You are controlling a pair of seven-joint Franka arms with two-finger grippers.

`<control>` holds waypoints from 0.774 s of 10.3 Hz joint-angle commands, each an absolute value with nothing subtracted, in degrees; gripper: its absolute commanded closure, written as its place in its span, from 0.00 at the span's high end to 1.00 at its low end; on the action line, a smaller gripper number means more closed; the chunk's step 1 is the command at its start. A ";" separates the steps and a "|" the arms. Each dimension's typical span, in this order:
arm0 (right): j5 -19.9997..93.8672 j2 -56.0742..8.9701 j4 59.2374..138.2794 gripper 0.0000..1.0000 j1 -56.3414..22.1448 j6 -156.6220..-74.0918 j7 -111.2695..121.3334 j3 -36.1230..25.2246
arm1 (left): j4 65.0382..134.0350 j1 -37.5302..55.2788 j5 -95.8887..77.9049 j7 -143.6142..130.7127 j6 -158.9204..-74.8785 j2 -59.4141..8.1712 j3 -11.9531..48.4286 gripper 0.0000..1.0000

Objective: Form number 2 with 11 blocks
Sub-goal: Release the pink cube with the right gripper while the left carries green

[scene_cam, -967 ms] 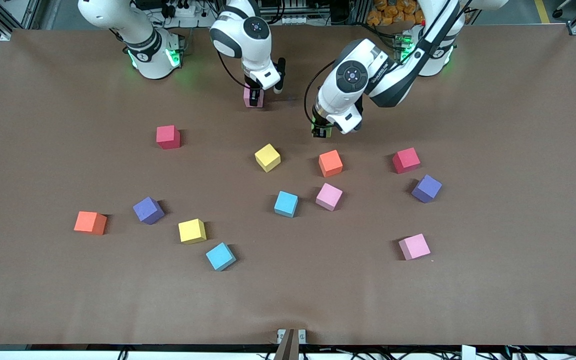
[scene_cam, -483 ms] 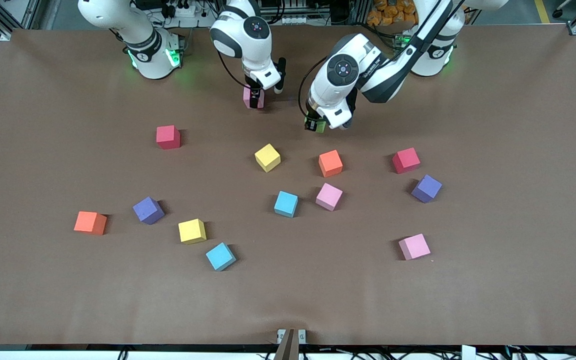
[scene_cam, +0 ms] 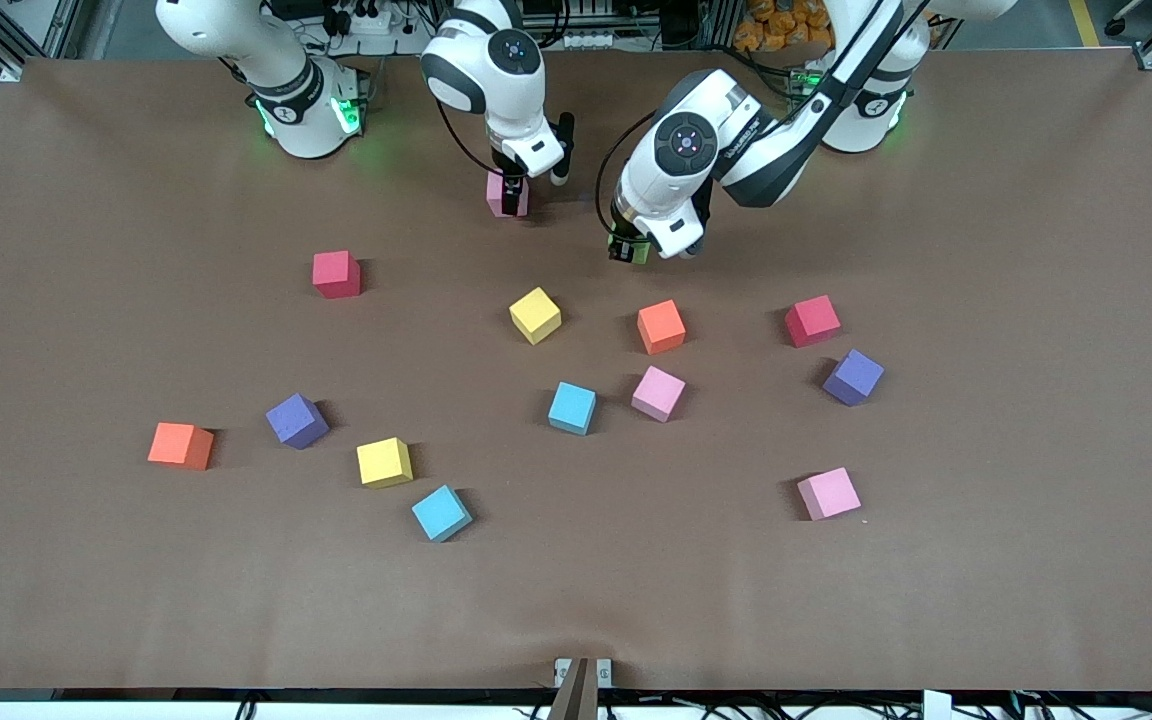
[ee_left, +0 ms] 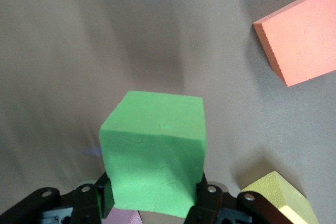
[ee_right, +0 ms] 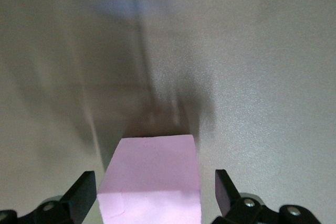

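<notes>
In the upper middle of the front view, the right pincer [scene_cam: 510, 196] is seen down at a pink block [scene_cam: 498, 193] that rests on the worktop [scene_cam: 986, 560]. In the right wrist view the fingers [ee_right: 83, 192] stand spread, with a gap visible on each side of the pink block [ee_right: 152, 182], so the block is judged released and placed as a first piece of the number 2.

Just toward the upper centre-right of the front view, the left pincer [scene_cam: 628, 250] is pinched shut on a green block [scene_cam: 640, 252]. The left wrist view shows the green block [ee_left: 155, 153] clamped between the two fingers [ee_left: 207, 200] and lifted off the worktop.

The relation that the coming move turns on is judged to be this: the pink block lies up and to the left of the carried green block in the front view, toward the right arm's end of the worktop, with bare worktop between them. For the digit to be formed, the green block would have to be set down with one face touching its neighbour. Being cubes, the blocks have no long axis; only the squareness of the faces matters. The left arm is the one carrying, and the right pincer stands around the pink block, so it may be in the way.

The remaining blocks, among them a yellow block [scene_cam: 535, 315], an orange block [scene_cam: 661, 326] and a light blue block [scene_cam: 572, 407], are scattered across the middle of the frame, not yet gathered.

No brand, label or writing can be read.
</notes>
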State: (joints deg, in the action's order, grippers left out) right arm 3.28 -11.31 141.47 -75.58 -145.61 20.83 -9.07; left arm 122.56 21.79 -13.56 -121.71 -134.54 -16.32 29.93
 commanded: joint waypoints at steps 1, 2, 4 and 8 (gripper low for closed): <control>3.34 -8.09 142.21 1.00 -76.29 -143.00 20.13 -9.76 | 122.34 22.15 -15.03 -123.65 -135.00 -16.61 30.15 0.00; 3.34 -7.30 142.29 1.00 -76.12 -142.39 20.21 -9.76 | 122.26 22.84 -15.20 -124.88 -135.00 -17.05 30.15 0.00; 2.99 -5.63 142.29 1.00 -75.41 -140.46 20.39 -9.76 | 122.25 24.60 -18.00 -126.12 -135.00 -17.58 30.15 0.00; 1.06 -0.10 142.47 1.00 -74.19 -133.61 20.57 -9.84 | 122.61 28.81 -19.07 -134.18 -138.23 -18.63 30.15 0.00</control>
